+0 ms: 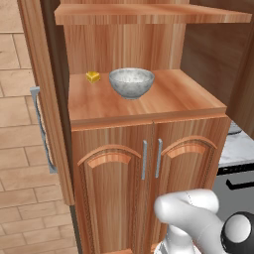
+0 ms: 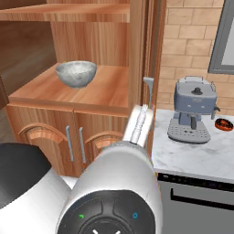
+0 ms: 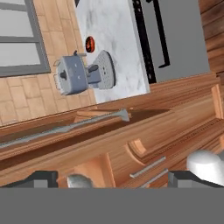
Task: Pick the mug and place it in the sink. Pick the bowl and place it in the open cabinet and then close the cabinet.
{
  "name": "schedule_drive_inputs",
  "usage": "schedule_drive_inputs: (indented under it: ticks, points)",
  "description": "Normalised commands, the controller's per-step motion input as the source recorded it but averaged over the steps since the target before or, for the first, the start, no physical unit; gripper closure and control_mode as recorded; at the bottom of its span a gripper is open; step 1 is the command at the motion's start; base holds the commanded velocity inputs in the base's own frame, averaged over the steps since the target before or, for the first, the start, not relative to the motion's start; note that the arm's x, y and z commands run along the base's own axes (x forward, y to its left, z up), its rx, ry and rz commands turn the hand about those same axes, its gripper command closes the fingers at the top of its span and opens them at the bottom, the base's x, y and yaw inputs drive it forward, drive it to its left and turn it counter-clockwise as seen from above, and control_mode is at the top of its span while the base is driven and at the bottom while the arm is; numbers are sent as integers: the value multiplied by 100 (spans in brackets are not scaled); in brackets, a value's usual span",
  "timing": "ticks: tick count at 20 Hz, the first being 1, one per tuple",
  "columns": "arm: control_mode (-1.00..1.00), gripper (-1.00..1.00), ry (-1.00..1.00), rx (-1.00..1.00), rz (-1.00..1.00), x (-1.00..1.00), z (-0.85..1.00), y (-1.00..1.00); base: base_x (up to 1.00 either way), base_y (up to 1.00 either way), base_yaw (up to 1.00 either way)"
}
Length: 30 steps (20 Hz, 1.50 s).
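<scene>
The speckled grey-white bowl [image 1: 131,82] [image 2: 76,73] stands upright on the lower shelf of the tall reddish-brown cabinet [image 1: 149,106]. Both cabinet doors stand open: the left door [image 1: 45,99] shows its silver bar handle, and the right door [image 2: 153,68] is seen edge-on. In the hand view my gripper [image 3: 114,178] is open, its dark fingertips [image 3: 41,177] far apart with nothing between them. It faces the right door's edge and long handle [image 3: 65,127]. The mug and the sink are out of view.
A small yellow thing [image 1: 93,77] lies on the shelf left of the bowl. Low arched-panel doors [image 1: 149,163] sit under the shelf. To the right, a marble counter [image 2: 201,153] carries a grey coffee machine [image 2: 194,112] and a small dark dish with red contents [image 2: 224,123].
</scene>
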Motion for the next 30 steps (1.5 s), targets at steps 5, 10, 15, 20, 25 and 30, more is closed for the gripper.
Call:
schedule_drive_inputs:
  ticks: [5, 10, 15, 20, 25, 30]
  points:
    - [-100, -100, 0, 8, 0, -1, -1, -56, 0, 0, 0]
    - [-100, -100, 0, 15, 0, -3, -16, -65, 0, 0, 0]
    - [-100, -100, 0, 19, 2, 0, -22, -43, 0, 0, 0]
    - [-100, -100, 0, 25, 10, 12, -29, -34, 0, 0, 0]
    - [-100, -100, 0, 22, 15, 28, -13, -15, 0, 0, 0]
    - [-100, -100, 0, 10, 9, 11, -5, 8, 0, 0, 0]
